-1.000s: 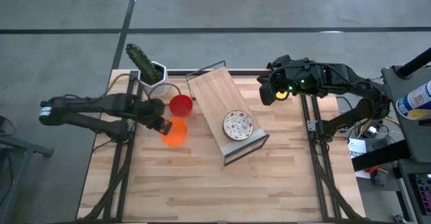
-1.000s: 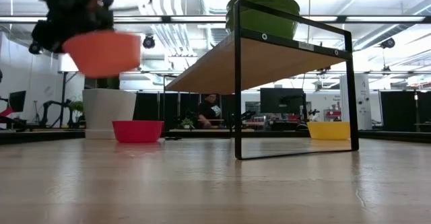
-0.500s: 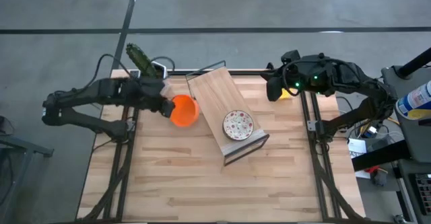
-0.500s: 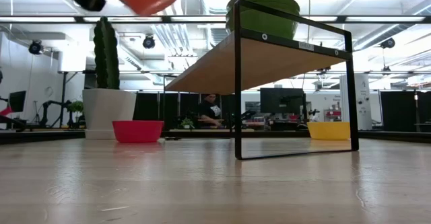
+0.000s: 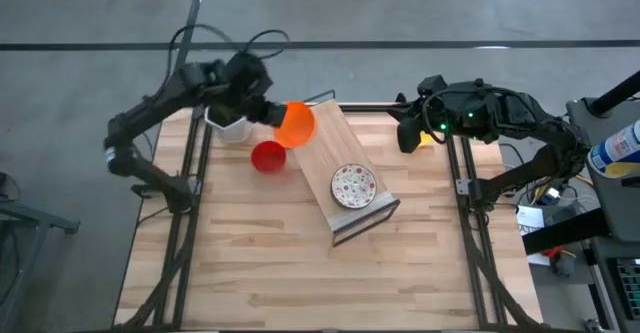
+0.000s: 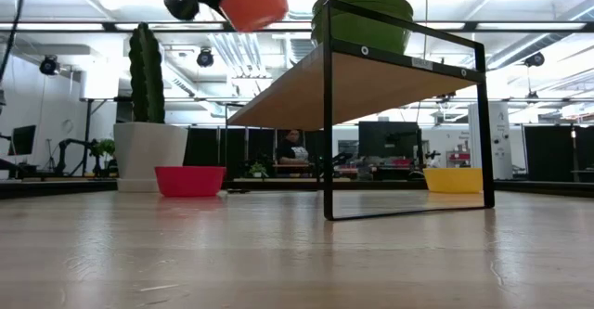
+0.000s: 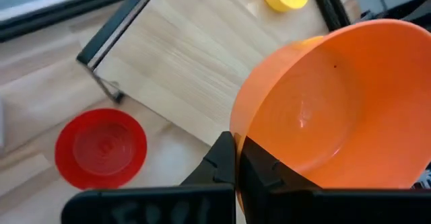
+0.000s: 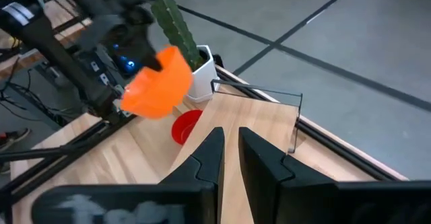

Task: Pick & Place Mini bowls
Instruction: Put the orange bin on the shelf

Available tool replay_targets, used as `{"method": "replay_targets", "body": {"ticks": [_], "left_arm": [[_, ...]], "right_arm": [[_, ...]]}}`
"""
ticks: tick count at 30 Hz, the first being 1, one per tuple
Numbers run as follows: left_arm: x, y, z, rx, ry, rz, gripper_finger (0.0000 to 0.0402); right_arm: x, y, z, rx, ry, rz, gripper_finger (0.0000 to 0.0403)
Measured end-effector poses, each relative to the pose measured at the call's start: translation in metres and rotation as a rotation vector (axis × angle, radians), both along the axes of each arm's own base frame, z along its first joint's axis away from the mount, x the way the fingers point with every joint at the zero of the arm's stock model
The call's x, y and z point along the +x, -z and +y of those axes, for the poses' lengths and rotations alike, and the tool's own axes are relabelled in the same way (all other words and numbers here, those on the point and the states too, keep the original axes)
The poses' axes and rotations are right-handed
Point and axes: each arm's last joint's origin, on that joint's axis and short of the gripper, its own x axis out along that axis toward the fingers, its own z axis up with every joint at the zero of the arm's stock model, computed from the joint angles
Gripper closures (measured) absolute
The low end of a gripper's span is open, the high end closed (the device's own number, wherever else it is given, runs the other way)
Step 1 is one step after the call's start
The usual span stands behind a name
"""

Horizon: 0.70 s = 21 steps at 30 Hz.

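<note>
My left gripper [image 5: 268,112] is shut on the orange mini bowl [image 5: 296,123], high over the far left corner of the wooden shelf [image 5: 335,153]. The low view shows that bowl [image 6: 255,3] above the shelf top. The red bowl [image 5: 267,157] sits by its base on the table, left of the shelf. A white red-speckled bowl [image 5: 353,185] stands on the shelf top. The yellow bowl [image 6: 453,179] rests on the table near the far right edge. My right gripper [image 5: 408,133] hovers beside it, fingers a narrow gap apart. My left gripper pinches the orange bowl's rim [image 7: 244,150], one finger [image 7: 259,170] inside the bowl and the other outside. The bowl is lifted clear of table and shelf and sits tilted in the hold.
A cactus in a white pot [image 6: 148,151] stands at the table's far left, close under my left arm. The shelf has a black metal frame [image 6: 327,114] and lies slantwise across the table's middle. The near half of the table [image 5: 300,283] is bare wood.
My left gripper has carried the orange bowl up from beside the red bowl, toward the far edge and to the right, to a spot over the shelf's far left corner. The bowl has stayed in the hold and now sits tilted.
</note>
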Motion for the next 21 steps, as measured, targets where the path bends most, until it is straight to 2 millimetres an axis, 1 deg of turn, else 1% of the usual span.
{"method": "replay_targets", "body": {"ticks": [5, 10, 13, 15, 21], "left_arm": [[0.022, 0.006, 0.038, -0.068, 0.018, 0.043, 0.0401], [0.05, 0.023, 0.068, -0.092, 0.063, 0.117, 0.0401], [0.063, 0.038, 0.082, -0.132, 0.08, 0.19, 0.0401], [0.072, 0.047, 0.09, -0.126, 0.099, 0.22, 0.0401], [0.093, 0.068, 0.104, -0.145, 0.124, 0.263, 0.0401]], "right_arm": [[-0.001, 0.0, 0.0, -0.034, -0.021, 0.029, 0.036], [-0.002, 0.0, 0.0, -0.036, -0.023, 0.032, 0.036], [-0.002, 0.0, 0.0, -0.036, -0.023, 0.032, 0.036], [-0.002, 0.001, 0.0, -0.04, -0.025, 0.035, 0.036], [-0.001, 0.001, 0.0, -0.051, -0.009, 0.037, 0.036]]}}
